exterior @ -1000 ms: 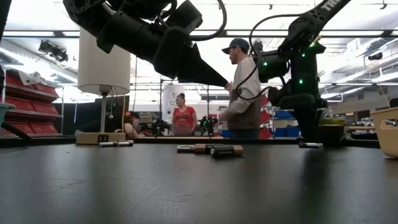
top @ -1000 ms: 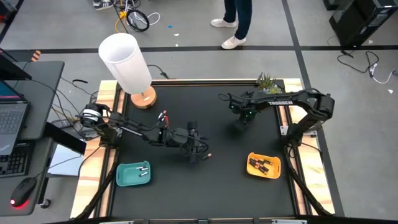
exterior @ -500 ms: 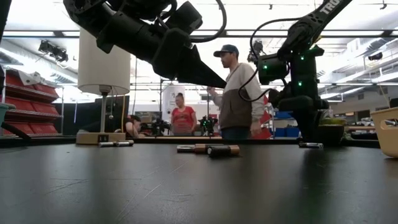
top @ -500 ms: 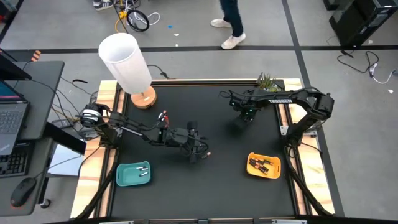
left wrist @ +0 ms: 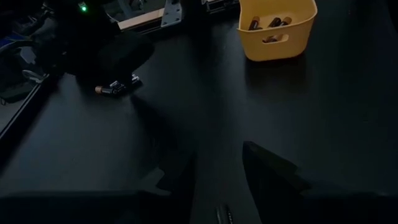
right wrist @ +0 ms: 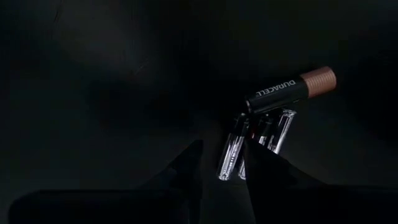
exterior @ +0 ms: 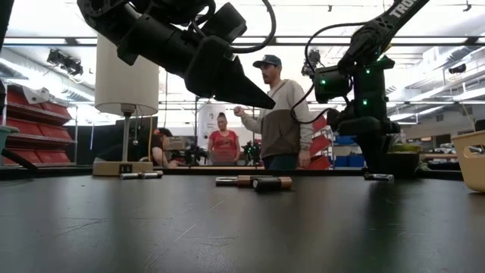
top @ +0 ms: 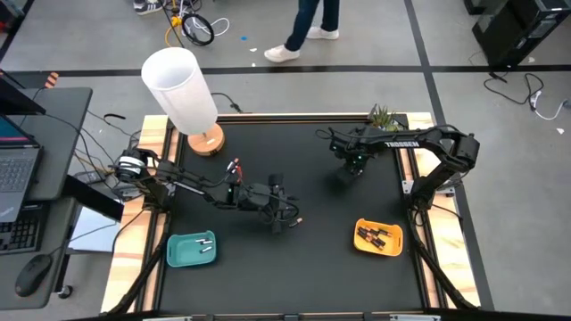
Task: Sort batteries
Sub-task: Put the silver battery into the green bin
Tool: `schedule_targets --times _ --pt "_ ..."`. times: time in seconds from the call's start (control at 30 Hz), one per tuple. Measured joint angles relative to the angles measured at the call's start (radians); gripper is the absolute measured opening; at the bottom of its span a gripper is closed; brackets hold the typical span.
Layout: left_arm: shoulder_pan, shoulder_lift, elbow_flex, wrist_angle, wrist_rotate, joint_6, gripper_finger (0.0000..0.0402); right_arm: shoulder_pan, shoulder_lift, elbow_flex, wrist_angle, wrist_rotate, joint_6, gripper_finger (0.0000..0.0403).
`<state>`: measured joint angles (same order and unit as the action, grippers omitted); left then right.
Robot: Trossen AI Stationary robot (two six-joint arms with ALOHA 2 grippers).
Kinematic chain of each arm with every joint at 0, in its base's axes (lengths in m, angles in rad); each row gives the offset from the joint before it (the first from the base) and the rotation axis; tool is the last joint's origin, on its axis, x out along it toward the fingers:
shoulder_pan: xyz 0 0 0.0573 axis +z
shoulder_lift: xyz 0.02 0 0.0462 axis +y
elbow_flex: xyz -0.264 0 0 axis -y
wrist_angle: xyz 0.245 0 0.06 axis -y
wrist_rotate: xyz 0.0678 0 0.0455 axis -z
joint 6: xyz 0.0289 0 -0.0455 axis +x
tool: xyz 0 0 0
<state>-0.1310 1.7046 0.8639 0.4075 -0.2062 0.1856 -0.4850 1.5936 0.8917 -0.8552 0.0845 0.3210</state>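
**A:** quick q: why is nothing being carried right now?

**B:** Nothing is gripped, as far as can be judged. The left gripper (left wrist: 217,155) is held above mid-table with its fingers apart. A dark cell (exterior: 273,183) is left lying on the mat just below it, so a pick is probably being lined up. The right gripper (right wrist: 224,146) is lowered over a small cluster toward the far side, near the plant (top: 384,116). Its fingers are parted too, and a pale cell (right wrist: 231,149) is seen in a gap wider than itself, so it's not pinched.

**A:** and the trays?

**B:** Sorting by type is suggested. Pale batteries are kept in the teal tray (top: 183,254) and dark ones in the yellow tray (top: 398,247). One tray is set at the near edge on each arm's side, presumably so that each can be reached by its own arm.

**A:** any writing that can be read?

**B:** "DURACELL" is printed in white on the black, copper-ended cell (right wrist: 289,88) that is laid across the pale ones. "TROSSEN" can be made out on the right arm (top: 419,141). Nothing else is readable.
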Motion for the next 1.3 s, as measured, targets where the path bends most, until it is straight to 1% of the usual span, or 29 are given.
schedule_targets --times 0.27,0.57,0.67,0.8,0.83,0.97,1.07,1.13,1.2,1.3 --pt "0.000 0.000 0.000 -0.022 0.000 0.000 0.0147 0.000 0.035 -0.004 0.016 0.000 0.001 0.0100" --pt "0.000 0.000 0.000 -0.033 0.000 0.000 0.0147 -0.001 0.030 -0.077 0.081 -0.006 0.020 0.0098" --pt "0.000 0.000 0.000 -0.030 0.000 0.003 0.0147 0.001 0.030 -0.080 0.083 -0.024 0.019 0.0079" --pt "0.000 0.000 0.000 -0.026 0.000 0.005 0.0147 0.018 0.032 -0.075 0.081 -0.029 0.017 0.0021" --pt "0.000 0.000 0.000 -0.023 0.000 0.005 0.0147 0.022 0.032 -0.074 0.081 -0.029 0.016 0.0014" --pt "0.000 0.000 -0.001 0.002 0.000 0.020 0.0147 0.050 0.032 -0.046 0.066 -0.026 0.016 0.0014" --pt "0.000 0.000 -0.050 0.148 0.001 0.034 0.0147 0.097 0.010 -0.014 0.092 -0.053 0.001 0.0007" --pt "0.006 0.000 -0.103 0.259 0.004 0.035 0.0147 0.133 -0.032 -0.006 0.147 -0.057 -0.009 0.0006" --pt "0.021 0.000 -0.144 0.336 0.016 0.015 0.0147 0.175 -0.060 -0.009 0.190 -0.041 -0.008 0.0006" --pt "0.053 0.000 -0.184 0.422 0.030 -0.046 0.0147 0.265 -0.104 -0.029 0.365 -0.010 -0.006 0.0005"
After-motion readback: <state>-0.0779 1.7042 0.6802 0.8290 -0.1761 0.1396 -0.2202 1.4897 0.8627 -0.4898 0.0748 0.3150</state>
